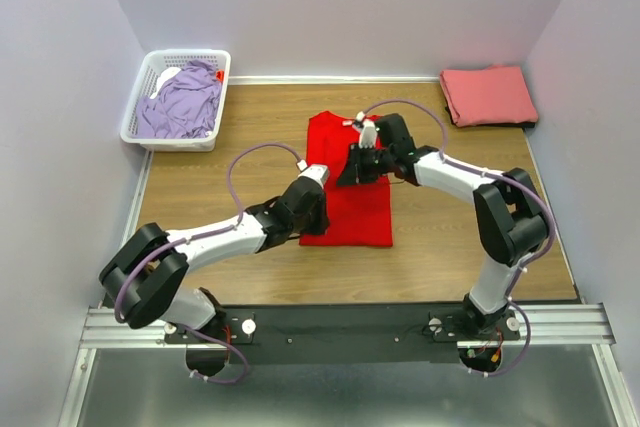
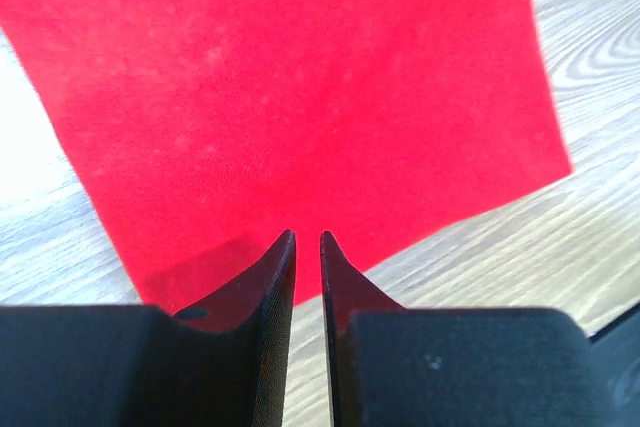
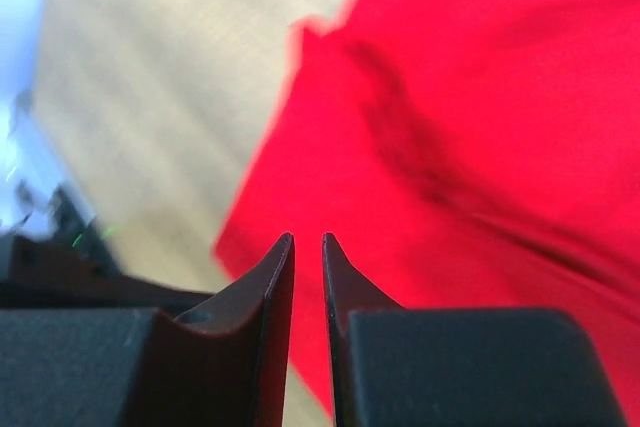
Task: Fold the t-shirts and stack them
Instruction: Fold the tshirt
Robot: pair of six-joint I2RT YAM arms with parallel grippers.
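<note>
The bright red t-shirt [image 1: 350,202] lies flat on the table as a long narrow rectangle. My left gripper [image 1: 316,215] hovers at its left edge near the front, shut and empty. In the left wrist view the red cloth [image 2: 300,87] fills the upper part, and the gripper [image 2: 308,237] sits over its near edge. My right gripper [image 1: 347,175] is over the middle of the shirt, slightly open and empty. The right wrist view shows the gripper [image 3: 308,239] above creased red cloth [image 3: 480,127]. The salmon-pink shirt [image 1: 488,95] lies folded at the back right. The lavender shirt [image 1: 185,102] is bunched in the basket.
The white lattice basket [image 1: 136,119] stands at the back left corner. Walls close in the table on the left, back and right. Bare wood [image 1: 470,147] shows to the right of the red shirt and at the left front [image 1: 200,187].
</note>
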